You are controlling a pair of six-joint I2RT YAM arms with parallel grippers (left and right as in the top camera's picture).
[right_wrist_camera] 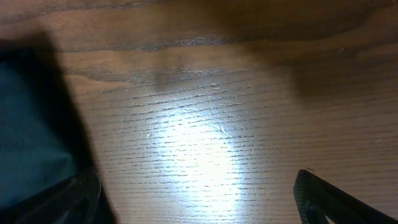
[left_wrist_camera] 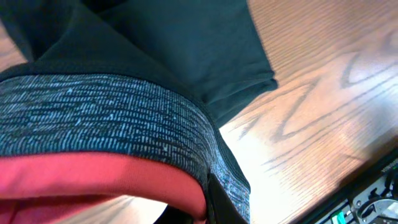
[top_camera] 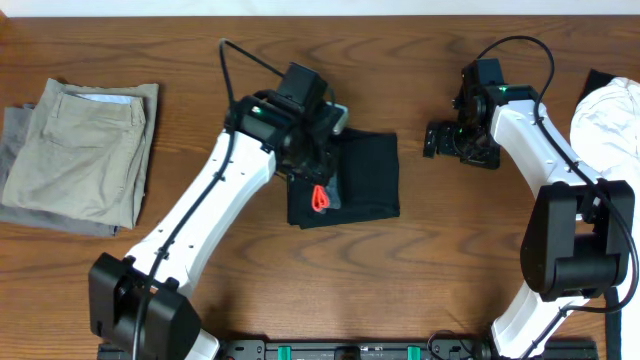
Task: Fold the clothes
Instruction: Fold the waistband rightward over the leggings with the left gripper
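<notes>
Now left gripper (top_camera: 318,182) clamps black pants (top_camera: 365,175) by waistband (left_wrist_camera: 93,118).

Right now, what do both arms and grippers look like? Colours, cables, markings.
Both match. The left arm and right arm have smooth white links between bulky black joints. The left gripper and right gripper are black. A thin black cable runs from each wrist, with a small green light nearby. No markings are legible.
</notes>
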